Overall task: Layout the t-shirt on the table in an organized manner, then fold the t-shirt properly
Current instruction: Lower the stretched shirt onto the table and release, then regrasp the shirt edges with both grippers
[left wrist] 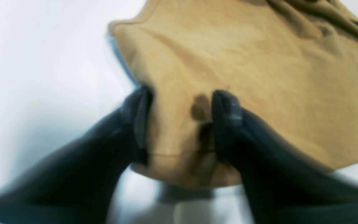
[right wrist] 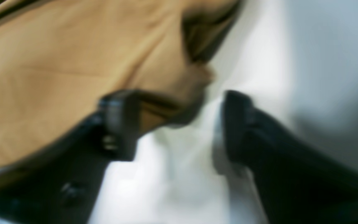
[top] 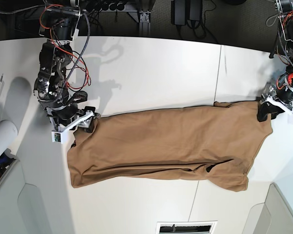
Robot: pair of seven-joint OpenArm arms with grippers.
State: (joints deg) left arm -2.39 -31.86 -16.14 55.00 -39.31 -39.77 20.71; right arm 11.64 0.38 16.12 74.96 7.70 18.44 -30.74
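Over on the left of the base view, the right hand (top: pixel 83 123) sits at the shirt's (top: pixel 166 146) upper corner. Its wrist view shows the fingers (right wrist: pixel 120 124) spread, one riding on the cloth and the other on bare table (right wrist: pixel 172 174), with a bunched corner poking between them — nothing clamped that I can see.

The shirt lies stretched long across the white table (top: pixel 151 73), folded over lengthwise, limp and light by the look of it. It should drag and wrinkle easily, so corners and hems look like the places to take it.

On the right, the left hand (top: pixel 269 110) is at the far upper corner. Up close, its fingers (left wrist: pixel 225 124) straddle a hemmed flap, apart, cloth between them; whether they bite yet, I cannot tell.

Both wrist views are blurred. Neckline and tag are not visible, and the sleeves are hard to pick out.
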